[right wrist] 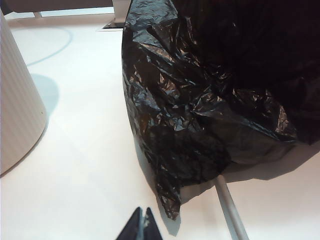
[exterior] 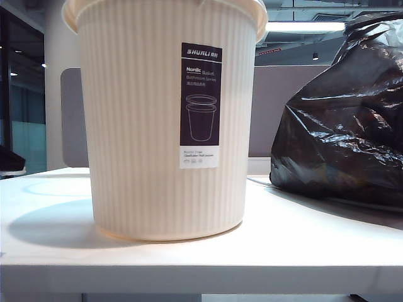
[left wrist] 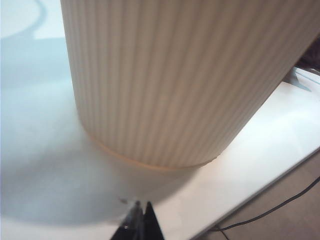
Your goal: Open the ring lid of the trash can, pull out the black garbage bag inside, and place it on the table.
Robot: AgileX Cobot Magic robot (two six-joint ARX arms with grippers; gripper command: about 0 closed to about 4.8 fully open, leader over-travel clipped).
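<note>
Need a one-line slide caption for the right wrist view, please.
Shut right gripper hovers empty beside the black garbage bag lying on the table.

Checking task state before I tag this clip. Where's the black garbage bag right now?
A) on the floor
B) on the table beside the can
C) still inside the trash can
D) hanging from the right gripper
B: the black garbage bag sits on the table to the right of the trash can; the right gripper is shut on nothing, clear of it.

A grey rounded partition panel (exterior: pixel 74 113) is standing behind the tabletop, a long ceiling light (exterior: pixel 305 26) is glowing overhead, and a thin black cable (left wrist: pixel 270 212) is trailing across the floor.
</note>
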